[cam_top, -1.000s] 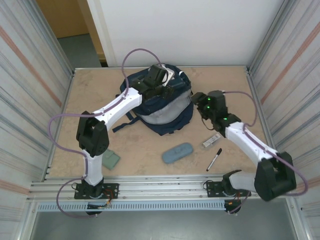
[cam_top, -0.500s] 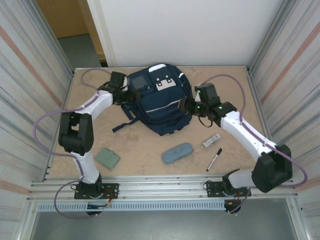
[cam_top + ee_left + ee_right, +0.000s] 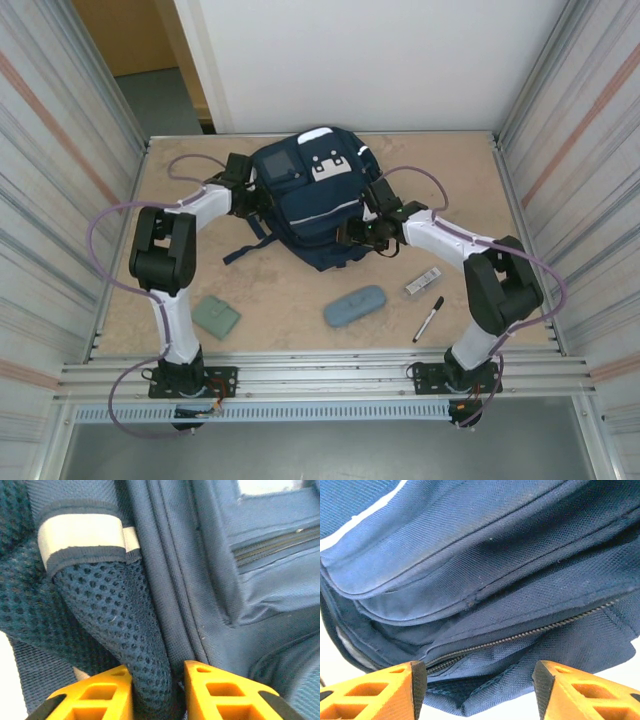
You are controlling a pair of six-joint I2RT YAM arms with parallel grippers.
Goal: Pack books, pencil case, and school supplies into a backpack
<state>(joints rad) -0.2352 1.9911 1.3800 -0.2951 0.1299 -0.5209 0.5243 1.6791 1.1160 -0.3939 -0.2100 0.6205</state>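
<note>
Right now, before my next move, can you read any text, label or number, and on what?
No text is legible.
White patch on the backpack: dark marks, too small to read.
Silvery bar: dark marks, too small to read.
Light strip on the backpack, left wrist view: blank.

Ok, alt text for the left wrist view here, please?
The left gripper pinches a fold of dark mesh on the navy backpack between its two orange fingers. A white band crosses the mesh at upper left, and a zipper runs at upper right.
</note>
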